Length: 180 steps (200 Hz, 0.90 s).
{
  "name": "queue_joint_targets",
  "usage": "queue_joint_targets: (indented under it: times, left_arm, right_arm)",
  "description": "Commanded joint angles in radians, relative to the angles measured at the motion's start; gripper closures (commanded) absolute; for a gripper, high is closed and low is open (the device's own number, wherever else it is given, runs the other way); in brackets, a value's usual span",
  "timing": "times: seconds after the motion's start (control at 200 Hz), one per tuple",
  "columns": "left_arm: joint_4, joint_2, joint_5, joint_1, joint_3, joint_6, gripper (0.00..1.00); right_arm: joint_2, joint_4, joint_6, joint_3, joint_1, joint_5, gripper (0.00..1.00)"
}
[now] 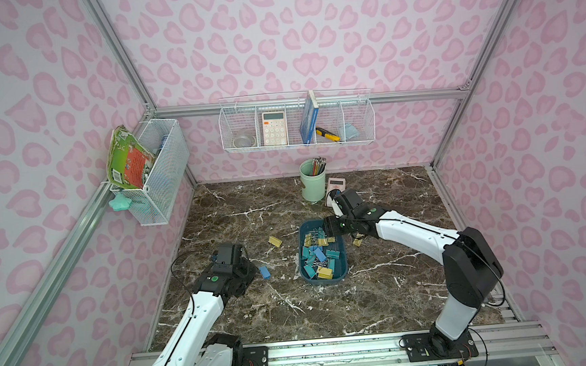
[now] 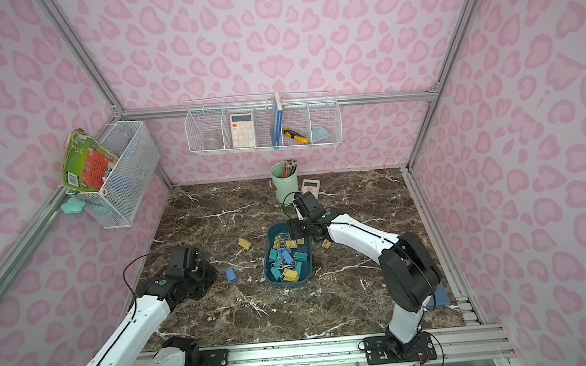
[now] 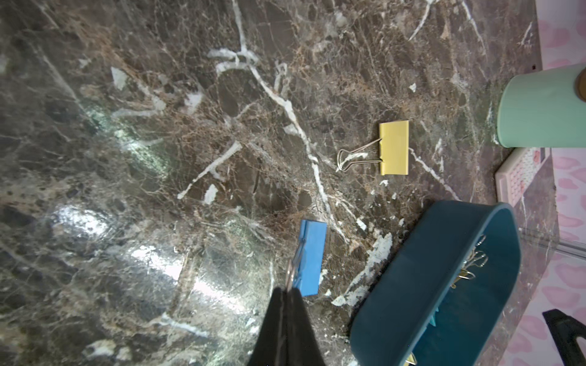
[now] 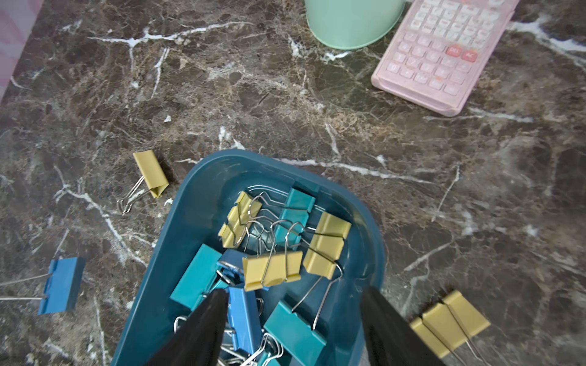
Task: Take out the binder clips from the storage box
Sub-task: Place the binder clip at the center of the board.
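Nearest, the left gripper (image 3: 287,294) is pressed shut at the wire handle of a blue clip (image 3: 309,258) on the marble table (image 1: 258,317), perhaps nipping it. Beside it sits the storage box (image 1: 321,283), most binder clips (image 1: 319,256) heaped inside, with the right gripper (image 4: 295,290) spread wide over its far end, holding nothing. A lone yellow clip (image 1: 275,241) lies left of the box, another right

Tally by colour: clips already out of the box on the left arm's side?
yellow clip: 1
blue clip: 1
teal: 0
Total: 2, both outside the box.
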Motion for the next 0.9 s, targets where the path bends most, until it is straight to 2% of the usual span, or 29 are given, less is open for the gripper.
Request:
queue_joint_targets:
  times: [0.0,0.045,0.28,0.36,0.5,0.57,0.595,0.615,0.675,0.71,0.73,0.895]
  left_arm:
    - [0.067,0.021,0.017,0.018,-0.019,0.032,1.00]
    - [0.085,0.039,0.026,0.023,-0.028,0.039,1.00]
    - [0.101,0.103,0.035,0.033,-0.022,0.065,1.00]
    - [0.079,0.095,0.024,0.033,-0.017,0.071,0.90]
    - [0.018,0.068,-0.009,0.034,0.002,0.080,0.65]
    - [-0.006,0.060,-0.011,0.033,0.017,0.081,0.56]
    - [-0.014,0.057,-0.010,0.032,0.023,0.081,0.54]
    - [-0.020,0.055,-0.011,0.033,0.027,0.083,0.48]
    - [-0.033,0.051,-0.010,0.032,0.037,0.082,0.40]
    - [-0.038,0.048,-0.010,0.033,0.040,0.082,0.38]
    - [-0.041,0.046,-0.009,0.033,0.043,0.080,0.32]
    - [-0.061,0.029,-0.003,0.032,0.059,0.077,0.22]
  right_arm:
    - [0.046,-0.075,-0.021,0.043,0.005,0.028,0.45]
    - [0.065,-0.082,-0.024,0.044,0.008,0.029,0.49]
    - [0.145,-0.126,-0.037,0.145,0.033,0.069,0.53]
    - [0.173,-0.143,-0.037,0.164,0.037,0.085,0.56]
    - [0.204,-0.155,-0.034,0.180,0.036,0.109,0.60]
    - [0.213,-0.156,-0.034,0.184,0.036,0.114,0.63]
    - [0.216,-0.159,-0.033,0.187,0.036,0.118,0.63]
    - [0.220,-0.162,-0.034,0.190,0.036,0.124,0.64]
    - [0.224,-0.165,-0.037,0.192,0.036,0.132,0.64]
    - [0.227,-0.163,-0.040,0.192,0.037,0.136,0.64]
    - [0.229,-0.164,-0.039,0.192,0.037,0.137,0.64]
    - [0.242,-0.172,-0.045,0.201,0.043,0.154,0.60]
